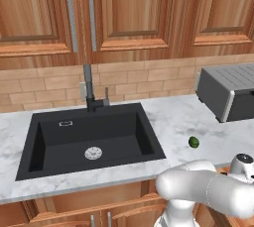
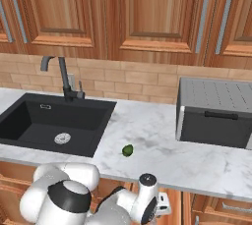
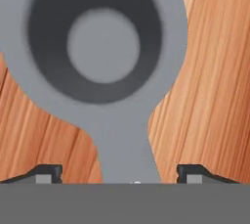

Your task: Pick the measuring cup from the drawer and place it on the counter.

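Seen from close above in the hand view, the grey metallic measuring cup (image 3: 103,42) lies on the reddish-brown wooden floor of the drawer (image 3: 210,71). Its round bowl is at the top and its straight handle runs down between my fingertips (image 3: 49,173). My gripper (image 3: 119,174) is open, one tip on each side of the handle with a gap to the metal on both sides. The white marble counter (image 1: 173,117) (image 2: 162,145) lies above the arm, which reaches down below its front edge.
A small green fruit (image 1: 194,142) (image 2: 128,150) sits on the counter to the right of the black sink (image 1: 89,137) (image 2: 49,126). A grey boxy appliance (image 1: 230,92) (image 2: 216,111) stands at the back right. A dark faucet (image 1: 89,87) rises behind the sink.
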Motion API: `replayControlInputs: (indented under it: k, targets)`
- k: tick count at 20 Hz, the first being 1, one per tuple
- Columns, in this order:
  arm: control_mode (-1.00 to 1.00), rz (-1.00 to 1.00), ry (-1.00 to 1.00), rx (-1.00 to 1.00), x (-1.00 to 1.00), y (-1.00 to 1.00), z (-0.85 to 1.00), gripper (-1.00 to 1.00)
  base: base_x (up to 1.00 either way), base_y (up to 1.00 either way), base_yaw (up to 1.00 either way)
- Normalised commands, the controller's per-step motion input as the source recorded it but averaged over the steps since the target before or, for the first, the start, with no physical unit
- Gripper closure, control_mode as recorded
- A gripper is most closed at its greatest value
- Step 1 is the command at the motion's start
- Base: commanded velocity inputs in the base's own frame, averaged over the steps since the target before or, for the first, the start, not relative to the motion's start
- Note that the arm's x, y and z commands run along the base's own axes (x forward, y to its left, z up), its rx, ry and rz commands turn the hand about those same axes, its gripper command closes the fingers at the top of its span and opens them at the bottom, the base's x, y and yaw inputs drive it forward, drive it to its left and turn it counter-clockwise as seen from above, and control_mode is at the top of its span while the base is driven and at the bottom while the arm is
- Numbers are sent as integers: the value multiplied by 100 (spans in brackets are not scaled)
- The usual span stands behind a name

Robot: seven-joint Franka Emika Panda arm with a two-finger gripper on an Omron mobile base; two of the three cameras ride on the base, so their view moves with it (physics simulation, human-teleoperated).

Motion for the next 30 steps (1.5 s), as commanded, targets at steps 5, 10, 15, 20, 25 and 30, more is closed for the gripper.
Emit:
replayControlInputs:
  k: [5, 10, 15, 20, 25, 30]
  targets:
    - [-100, 8, -1, 2, -62, -16, -20, 100, 0, 0, 0]
    - [-100, 10, -18, 15, -89, -26, 24, 100, 0, 0, 0]
    - [-100, 9, -31, 17, -94, -16, 90, 100, 0, 0, 0]
    - [-100, 1, -16, 15, -29, -1, 100, 100, 0, 0, 0]
    - [-100, -1, -2, 6, 3, 1, 100, 100, 0, 0, 0]
    - [-100, -9, 7, 1, 33, 0, 100, 100, 0, 0, 0]
